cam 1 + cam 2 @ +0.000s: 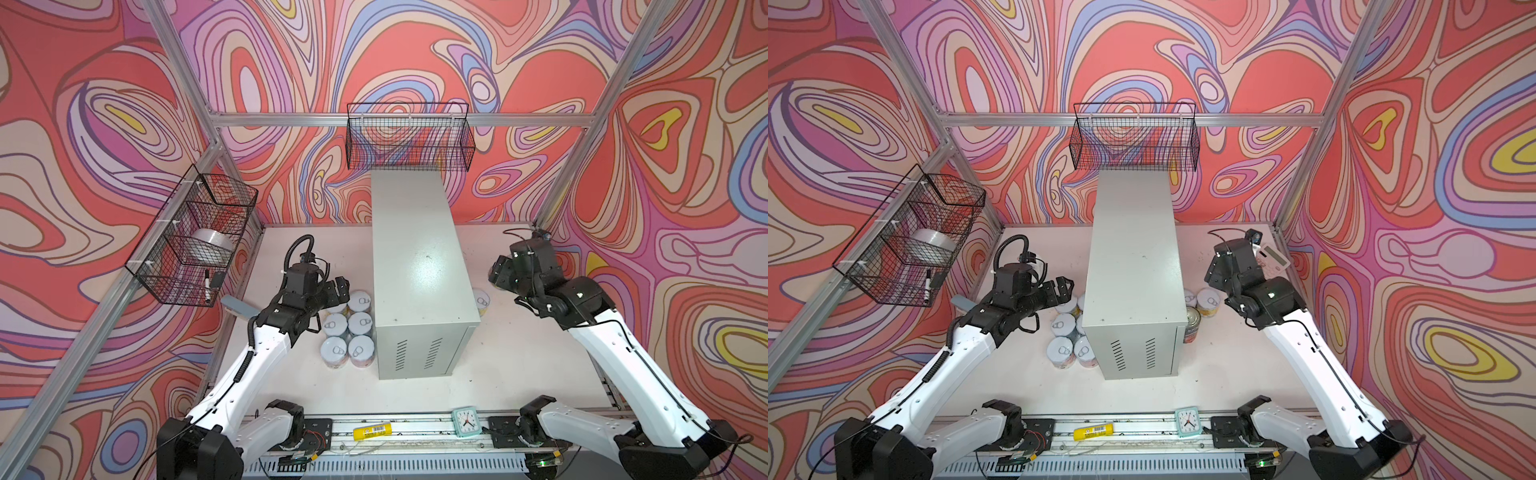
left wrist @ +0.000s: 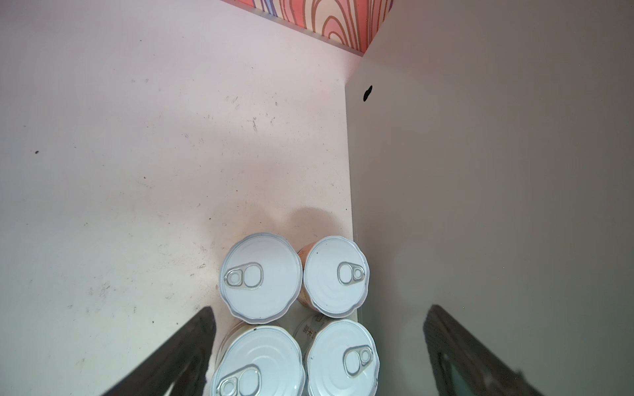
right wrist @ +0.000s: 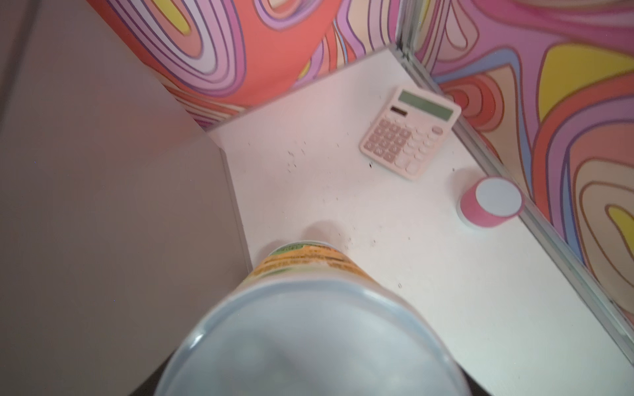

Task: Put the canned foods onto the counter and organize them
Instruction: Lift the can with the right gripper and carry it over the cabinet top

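Two white-shelled arms point(image 1: 270, 343) with black joints, black wrist housings, thin black cables and corrugated hose

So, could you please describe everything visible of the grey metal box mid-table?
The grey metal box is tall, rectangular, seemingly painted sheet steel, standing upright on the white table, its far end below the rear wire basket. Its flat top is glossy, lightly speckled and bare. Two columns of vent slots mark the near face. Cans stand tight along its left side, more cans by its right.
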Controlling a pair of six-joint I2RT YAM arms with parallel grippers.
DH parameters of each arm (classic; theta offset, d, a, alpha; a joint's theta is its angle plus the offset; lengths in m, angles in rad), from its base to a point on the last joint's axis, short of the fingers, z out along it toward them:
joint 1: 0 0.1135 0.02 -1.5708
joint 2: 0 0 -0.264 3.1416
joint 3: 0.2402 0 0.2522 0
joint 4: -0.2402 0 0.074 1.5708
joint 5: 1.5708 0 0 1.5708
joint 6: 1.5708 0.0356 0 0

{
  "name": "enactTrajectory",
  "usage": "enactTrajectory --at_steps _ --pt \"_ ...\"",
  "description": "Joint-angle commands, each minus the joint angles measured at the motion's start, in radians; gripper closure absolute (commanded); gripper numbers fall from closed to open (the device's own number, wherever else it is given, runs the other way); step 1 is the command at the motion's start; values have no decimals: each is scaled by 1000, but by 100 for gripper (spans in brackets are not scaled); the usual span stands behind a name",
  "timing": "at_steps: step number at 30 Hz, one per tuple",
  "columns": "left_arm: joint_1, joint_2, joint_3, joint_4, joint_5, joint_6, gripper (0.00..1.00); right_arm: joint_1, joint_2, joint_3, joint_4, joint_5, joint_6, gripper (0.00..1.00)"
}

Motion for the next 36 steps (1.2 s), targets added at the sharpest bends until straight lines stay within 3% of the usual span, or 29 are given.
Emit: enactTrajectory --at_steps 1,7,16,22,36 --pt "2 -11 61 -65 -36 -14 5 0 64 193 -25 37 -109 100" --pt "1 22 127 -126 -29 -3 5 0 248 574 -97 -32 -216 100" --pt "1 29 156 -139 -5 3 5 0 466 971 -167 -219 -294 100" --pt "1 4 151 -156 -9 14 5 25 563 1121 -184 -311 -316 100" --pt "2 6 168 -165 1 28 5 161 717 1266 -262 -255 -356 100"
